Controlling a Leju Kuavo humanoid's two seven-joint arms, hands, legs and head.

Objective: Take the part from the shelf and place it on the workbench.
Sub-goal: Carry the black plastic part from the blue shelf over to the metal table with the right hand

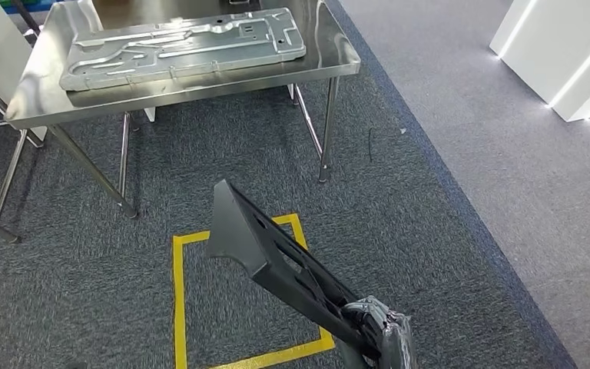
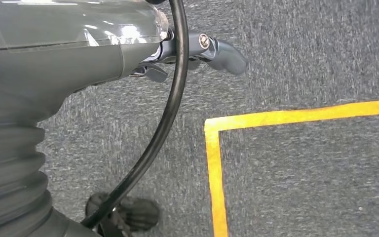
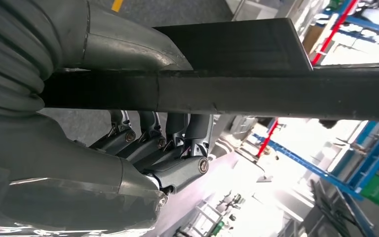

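Note:
My right hand [image 1: 376,327] grips a long dark metal part [image 1: 269,250] by its near end, low in the head view. The part slants up and to the left over the carpet, its wide end above the yellow floor square. In the right wrist view the part [image 3: 227,91] runs across the picture, with the thumb [image 3: 128,49] on one side and the dark fingers [image 3: 158,143] wrapped around the other. The steel workbench [image 1: 330,46] stands ahead with a silver stamped panel [image 1: 184,46] lying on it. My left hand [image 2: 197,49] hangs over the carpet and holds nothing.
A yellow tape square [image 1: 178,307] marks the grey carpet in front of the bench; its corner [image 2: 214,133] lies below my left hand. The bench's thin legs [image 1: 326,131] reach the floor. White lit units [image 1: 561,54] stand at the far right.

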